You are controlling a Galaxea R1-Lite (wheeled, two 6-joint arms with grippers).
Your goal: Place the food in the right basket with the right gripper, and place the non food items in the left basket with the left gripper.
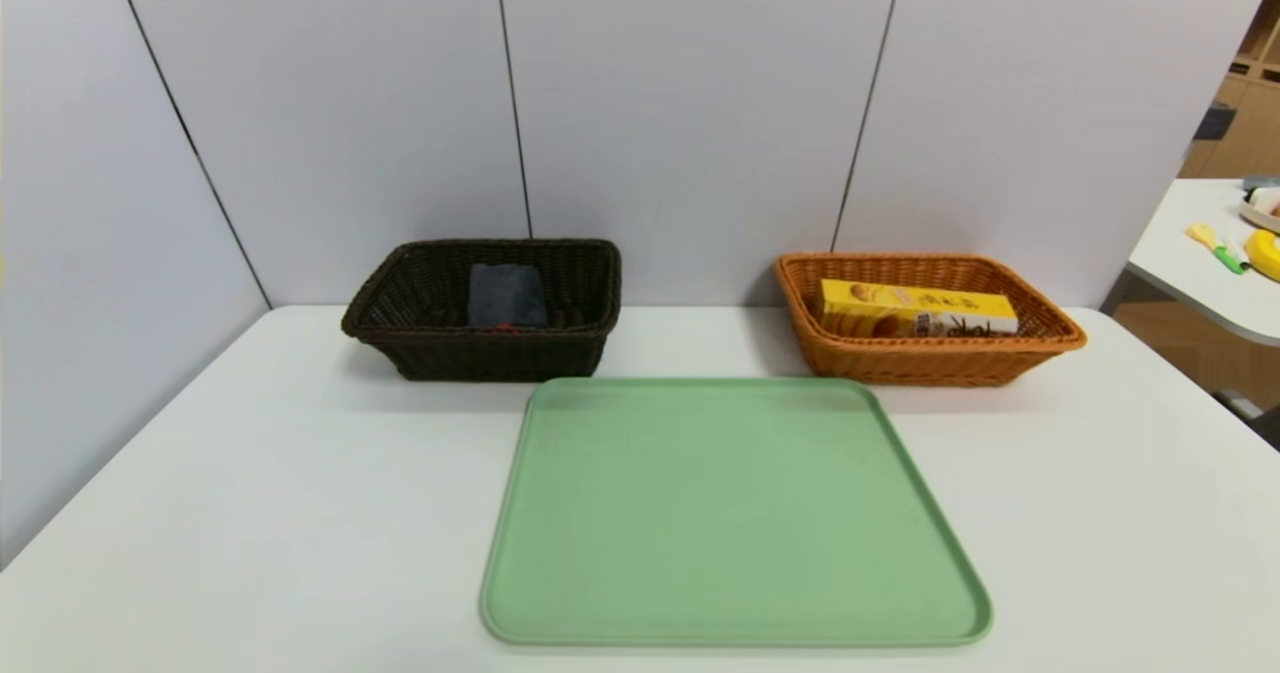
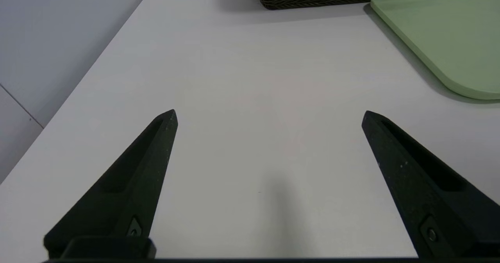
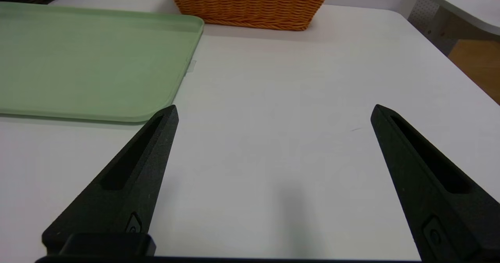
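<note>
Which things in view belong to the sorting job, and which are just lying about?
Part of the job:
- yellow carton, in the orange basket
- dark cloth and small red item, in the dark basket
- left gripper and right gripper, both open over the white table

Just lying about:
- green tray
- yellow item on the side table

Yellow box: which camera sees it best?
The head view: it shows the yellow box lying inside the orange basket. The right wrist view shows only that basket's outside; the left wrist view shows neither.
</note>
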